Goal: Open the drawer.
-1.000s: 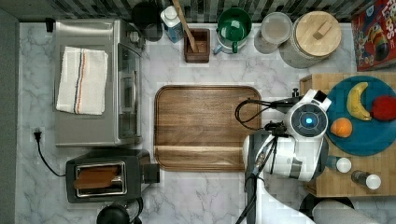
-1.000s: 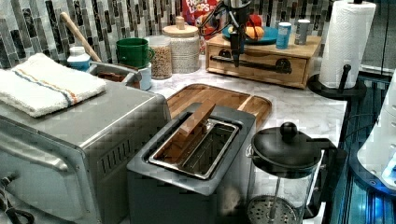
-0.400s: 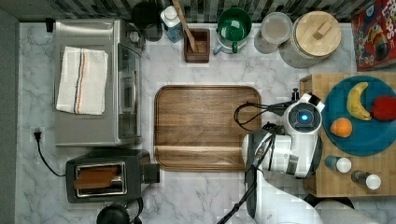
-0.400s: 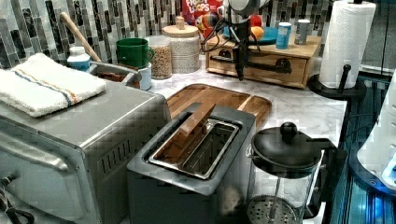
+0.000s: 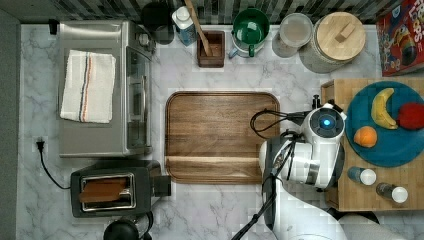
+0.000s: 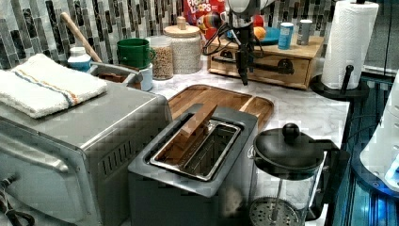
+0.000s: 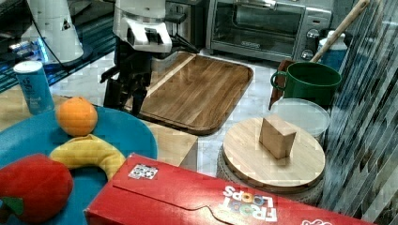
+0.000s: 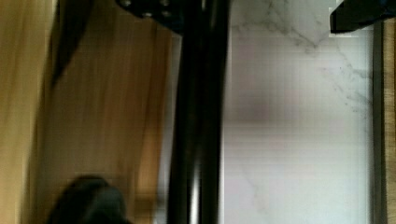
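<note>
Hanging over the white marble counter (image 5: 220,210) before the light bamboo drawer (image 6: 263,66) under the blue fruit plate (image 5: 395,150), my claw (image 6: 243,77) straddles its long black bar handle (image 8: 198,140), grip unconfirmed, so pulling could slip off.

White marble counter (image 5: 225,210), striped tile backsplash (image 6: 37,23).

The red cereal box (image 7: 197,197) reads "FROOT LOOPS" in white, upside down in the right view, with a small square code patch beside it. In the left view the same box (image 6: 203,10), behind the gripper (image 6: 243,77) against the tiled wall, shows "FROOT LOOPS" upright. The blue can (image 7: 34,86) carries print too small to read.
</note>
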Action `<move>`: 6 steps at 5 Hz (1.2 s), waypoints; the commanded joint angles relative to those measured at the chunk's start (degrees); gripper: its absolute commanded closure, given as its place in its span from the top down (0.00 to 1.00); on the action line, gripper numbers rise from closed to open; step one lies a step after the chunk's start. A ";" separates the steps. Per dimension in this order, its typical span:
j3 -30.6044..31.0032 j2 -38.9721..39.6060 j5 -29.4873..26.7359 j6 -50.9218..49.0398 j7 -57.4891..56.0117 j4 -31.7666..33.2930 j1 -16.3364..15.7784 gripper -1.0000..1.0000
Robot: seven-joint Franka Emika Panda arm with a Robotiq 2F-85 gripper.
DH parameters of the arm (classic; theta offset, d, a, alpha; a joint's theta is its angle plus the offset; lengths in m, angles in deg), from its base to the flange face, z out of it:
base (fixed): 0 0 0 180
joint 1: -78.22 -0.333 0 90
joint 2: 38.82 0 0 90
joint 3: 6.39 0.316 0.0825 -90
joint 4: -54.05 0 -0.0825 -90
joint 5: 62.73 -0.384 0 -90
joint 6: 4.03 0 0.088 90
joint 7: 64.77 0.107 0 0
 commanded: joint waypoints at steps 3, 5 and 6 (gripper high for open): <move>9.96 0.99 -6.36 6.63 20.91 -1.44 -10.10 1.00; 13.54 -1.82 -8.90 2.66 24.58 -0.43 -13.15 1.00; 15.82 -1.52 -8.66 3.73 27.68 -0.52 -13.29 1.00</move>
